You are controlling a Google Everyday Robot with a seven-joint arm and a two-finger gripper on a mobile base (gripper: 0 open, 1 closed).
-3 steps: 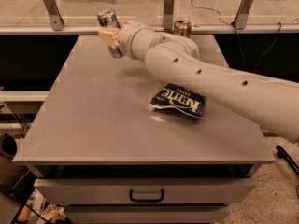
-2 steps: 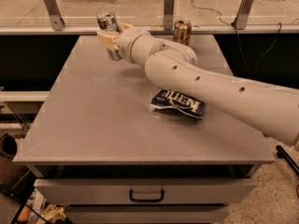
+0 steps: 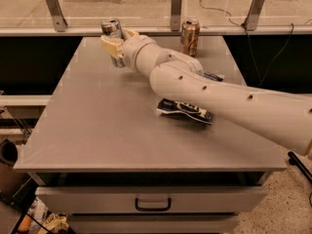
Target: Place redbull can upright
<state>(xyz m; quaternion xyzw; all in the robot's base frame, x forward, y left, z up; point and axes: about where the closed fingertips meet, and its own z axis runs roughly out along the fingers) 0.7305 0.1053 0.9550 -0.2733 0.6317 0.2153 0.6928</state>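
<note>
one redbull can pinched in our claw at far-left of surface, long axis approx vertical; we reckon it needs lowering straight down, then release.

Two cans are at one table: one slim silver redbull can held above the tabletop's 11 o'clock, and one wider gold-brown can standing at about 1 o'clock. One dark snack bag lies near the centre, toward 3 o'clock. One white arm reaches in from 4 o'clock, ending in one gripper at 11 o'clock, clasped round the redbull can. Three metal posts line the far edge. One drawer sits below at 6 o'clock.
</note>
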